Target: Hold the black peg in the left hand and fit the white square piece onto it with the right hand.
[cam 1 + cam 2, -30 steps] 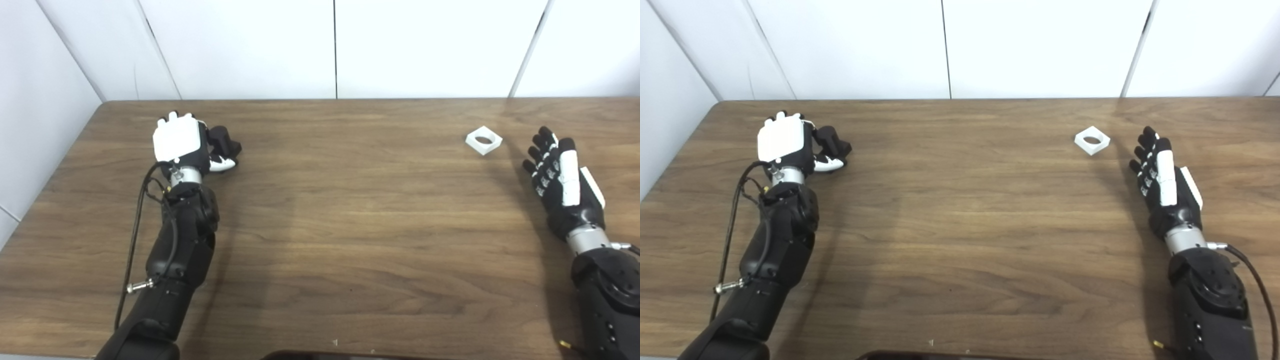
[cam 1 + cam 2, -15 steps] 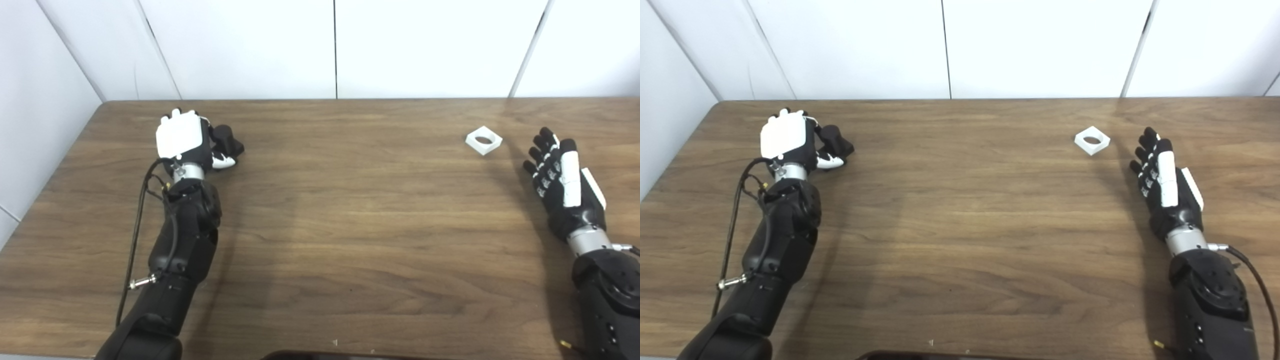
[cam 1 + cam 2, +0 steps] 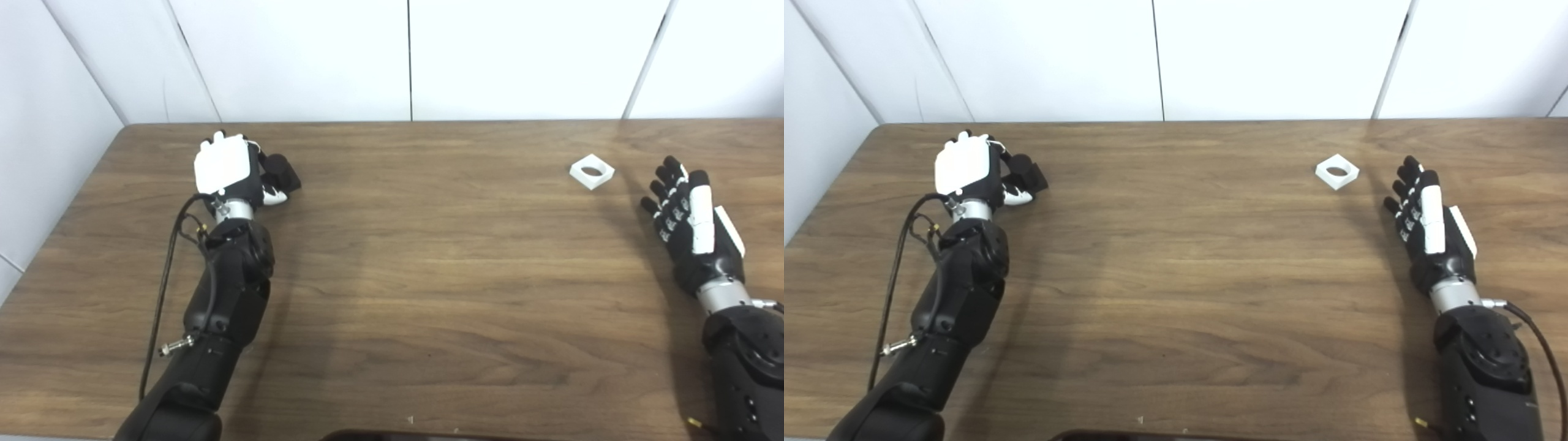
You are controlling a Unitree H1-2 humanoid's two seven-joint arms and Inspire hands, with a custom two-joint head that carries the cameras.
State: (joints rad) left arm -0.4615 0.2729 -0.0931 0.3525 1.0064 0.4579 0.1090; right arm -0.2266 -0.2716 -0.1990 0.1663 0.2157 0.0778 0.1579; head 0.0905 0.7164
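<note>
White wall panels back a brown wooden surface (image 3: pixel 429 275). At far left, the left robot hand (image 3: pixel 229 174) curls around one black peg (image 3: pixel 283 172), which shows mostly in view at the hand's right side. One white square piece (image 3: pixel 591 171) lies flat near the far right, just left of the right robot hand (image 3: pixel 692 226), whose fingers are spread and empty.

The table (image 3: pixel 429 275) is dark brown with streaked wood grain. A black peg (image 3: pixel 283 173) sits against the black-and-white left hand (image 3: pixel 229 174). Left of the black-and-white right hand (image 3: pixel 692 229) lies a white square piece (image 3: pixel 591 172) with a round hole.
</note>
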